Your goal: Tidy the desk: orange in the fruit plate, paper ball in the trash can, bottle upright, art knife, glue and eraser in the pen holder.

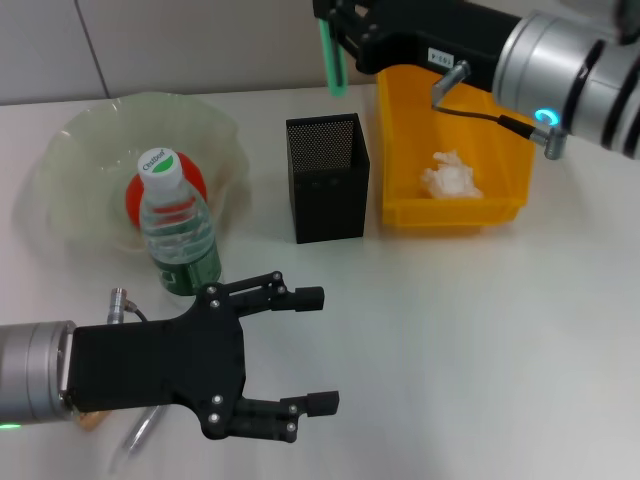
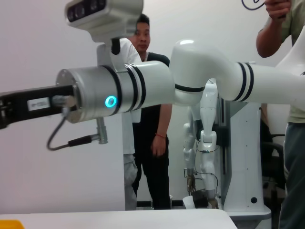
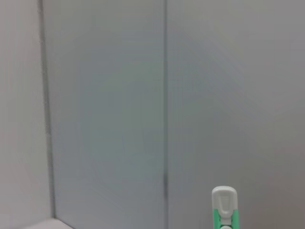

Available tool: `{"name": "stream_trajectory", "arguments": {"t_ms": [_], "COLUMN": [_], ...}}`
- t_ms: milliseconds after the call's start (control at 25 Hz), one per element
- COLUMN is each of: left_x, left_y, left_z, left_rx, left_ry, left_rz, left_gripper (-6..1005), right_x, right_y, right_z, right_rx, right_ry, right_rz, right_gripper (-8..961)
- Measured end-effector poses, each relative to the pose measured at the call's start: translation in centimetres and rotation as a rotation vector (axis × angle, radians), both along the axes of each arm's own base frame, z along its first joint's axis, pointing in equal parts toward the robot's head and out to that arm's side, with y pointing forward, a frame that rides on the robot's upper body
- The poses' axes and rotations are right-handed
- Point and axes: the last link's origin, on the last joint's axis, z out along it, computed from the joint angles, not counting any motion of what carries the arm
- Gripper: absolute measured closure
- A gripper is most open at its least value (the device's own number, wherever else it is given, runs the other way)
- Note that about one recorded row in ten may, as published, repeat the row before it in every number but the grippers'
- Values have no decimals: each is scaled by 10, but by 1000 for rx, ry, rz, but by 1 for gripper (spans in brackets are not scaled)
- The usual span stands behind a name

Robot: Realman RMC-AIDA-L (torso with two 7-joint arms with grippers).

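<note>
Reading the head view from left to right, we first meet the pale green fruit plate at the far left of the white desk, with the orange lying in it. The water bottle stands upright at the plate's near edge, its cap partly covering the orange. Below it, well above the desk's near left corner, we see the left gripper, its two black fingers spread well apart and holding nothing. A small metal piece and a clear object lie beside the left arm; we cannot identify either.

At the centre stands the black mesh pen holder; we cannot tell what it contains. Just to its right sits the yellow trash can, with the paper ball resting on its floor.

At the upper right, the right gripper hangs above and behind the pen holder, its fingers clamped on the green art knife, which hangs vertically. In the right wrist view, the knife's white-and-green end shows against a plain wall.
</note>
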Motion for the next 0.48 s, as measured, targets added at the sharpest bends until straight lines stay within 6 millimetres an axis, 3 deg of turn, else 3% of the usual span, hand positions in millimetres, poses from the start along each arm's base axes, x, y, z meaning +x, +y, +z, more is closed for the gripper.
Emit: {"name": "stream_trajectory", "arguments": {"t_ms": [240, 480], "left_x": [-1, 0], "left_y": [1, 1], "left_z": [0, 0], "left_rx": [4, 4], "left_ry": [3, 3], "left_rz": [4, 2], "left_gripper": [136, 136], "right_x": [23, 40], "right_y": [-3, -3], "right_z": [22, 28], "right_rx": [-7, -23], "right_ry": [175, 201], "right_rz": [91, 78], "right_gripper": [770, 770]}}
